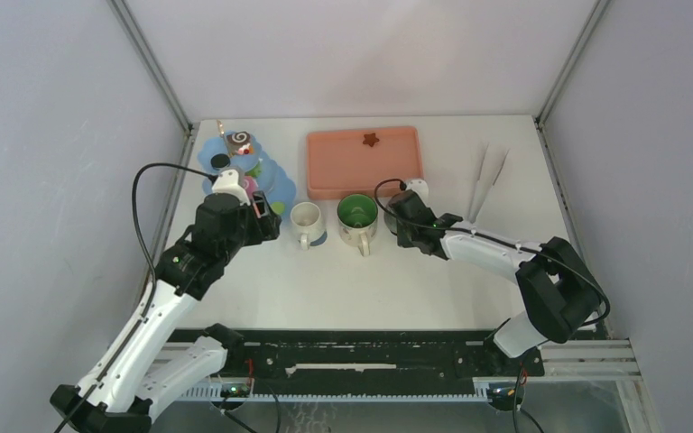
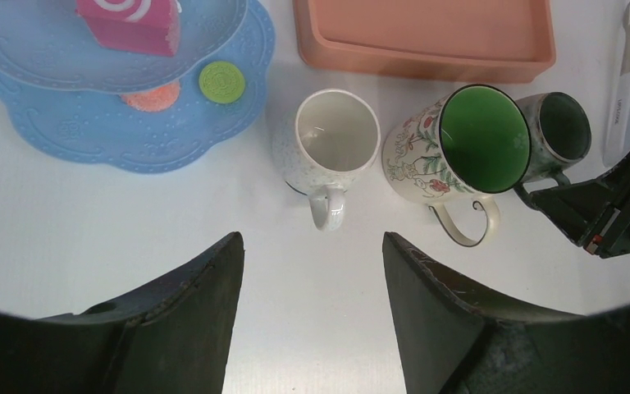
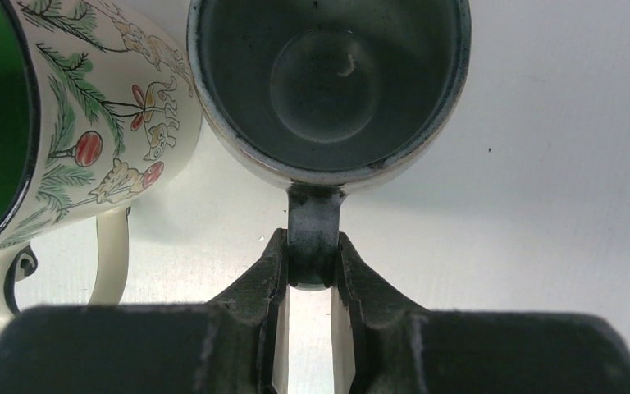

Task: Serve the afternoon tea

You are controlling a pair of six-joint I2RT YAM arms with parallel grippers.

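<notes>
Right arm (image 1: 496,253) reaches forward-left, jaws pinching the grey mug (image 3: 328,82) by its handle.

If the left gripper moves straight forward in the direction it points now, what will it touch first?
Most likely the cream mug, whose handle faces the open left gripper and lies in line between its fingers. Depth is hard to judge.
</notes>
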